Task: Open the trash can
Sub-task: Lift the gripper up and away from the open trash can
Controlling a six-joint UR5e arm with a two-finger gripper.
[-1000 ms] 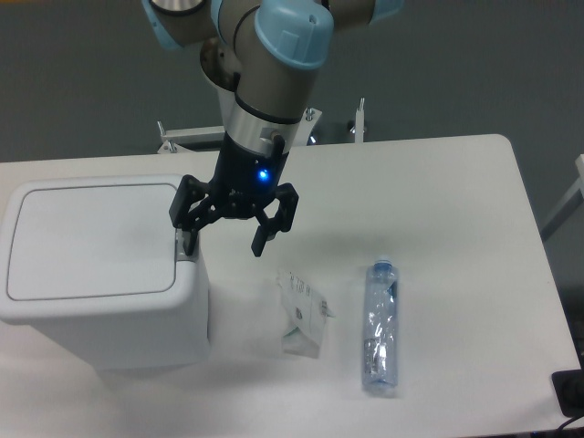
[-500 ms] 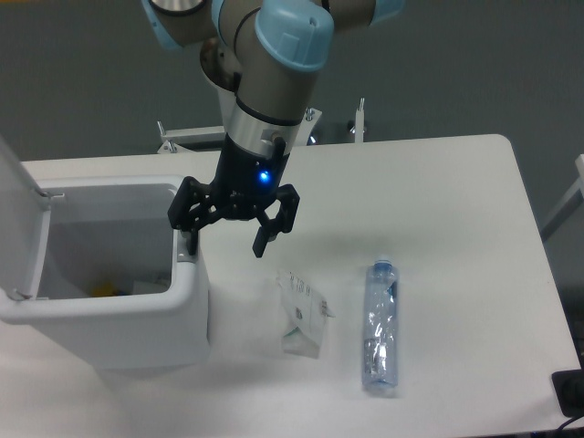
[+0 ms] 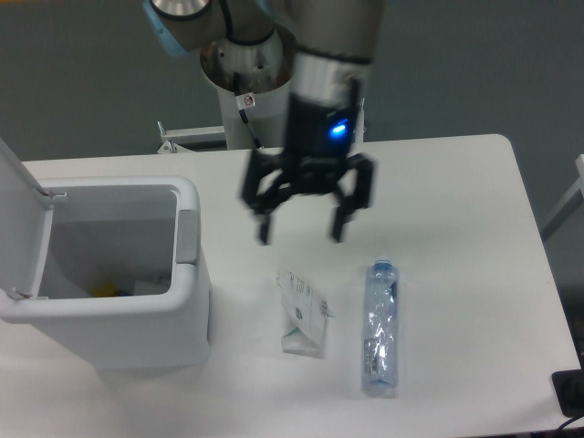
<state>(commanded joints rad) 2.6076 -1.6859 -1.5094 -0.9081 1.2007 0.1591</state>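
1. Trash can sits at table's left edge, lid flipped up, grey button on right rim.
2. Gripper hangs above table, right of can, fingers spread, holding nothing.
3. Crumpled wrapper and plastic bottle lie below gripper.

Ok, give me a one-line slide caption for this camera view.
Trash can open, lid up; open gripper hovers above the table beside it.
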